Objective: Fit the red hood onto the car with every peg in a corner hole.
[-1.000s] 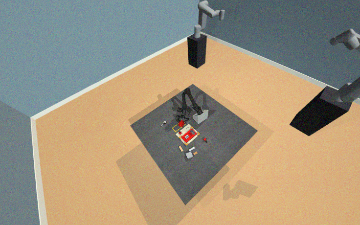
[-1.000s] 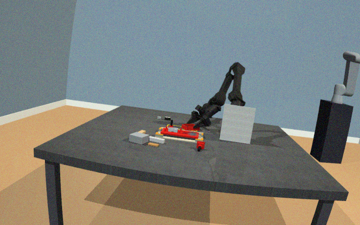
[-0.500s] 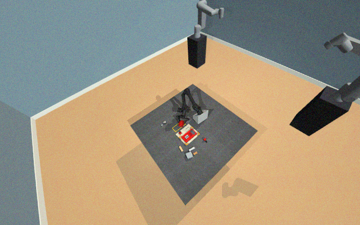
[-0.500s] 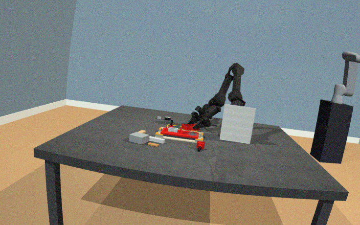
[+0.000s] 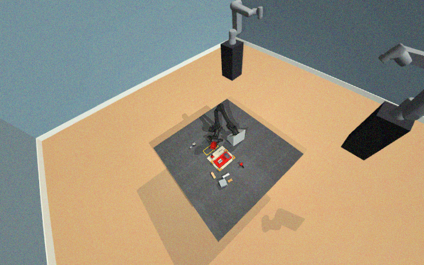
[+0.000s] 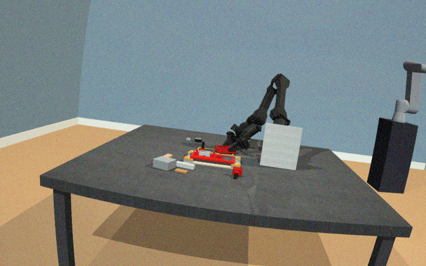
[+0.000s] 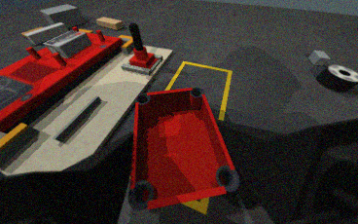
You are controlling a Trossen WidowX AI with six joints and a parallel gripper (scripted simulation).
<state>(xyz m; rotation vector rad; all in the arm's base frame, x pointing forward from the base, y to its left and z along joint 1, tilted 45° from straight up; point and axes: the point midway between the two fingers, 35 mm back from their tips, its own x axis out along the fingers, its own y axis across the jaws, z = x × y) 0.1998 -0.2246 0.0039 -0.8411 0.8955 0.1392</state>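
The red hood (image 5: pixel 213 145) (image 6: pixel 223 149) (image 7: pixel 175 131) shows its hollow side and dark corner rings to the wrist camera. My gripper (image 5: pixel 214 142) (image 6: pixel 229 147) (image 7: pixel 181 146) is shut on the hood, its dark fingers at the two sides; their tips are partly hidden. The hood is low at the table, partly over the yellow outline. The red chassis (image 5: pixel 224 159) (image 6: pixel 220 158) (image 7: pixel 53 72) sits in the cream jig (image 6: pixel 215 165) (image 7: pixel 112 97), left of the hood in the wrist view. The grey engine block (image 7: pixel 70 44) is on its deck, with red pegs around it.
A black-handled red piece (image 7: pixel 143 59) stands on the jig's far end. The yellow outline (image 7: pixel 208 67) lies beside the jig. A tall pale box (image 5: pixel 237 138) (image 6: pixel 280 147) stands near the arm. A wheel (image 6: pixel 198 140) (image 7: pixel 352 76), a grey block (image 5: pixel 222 183) (image 6: pixel 164 163) and a red part (image 5: pixel 241 164) (image 6: pixel 237 171) lie around.
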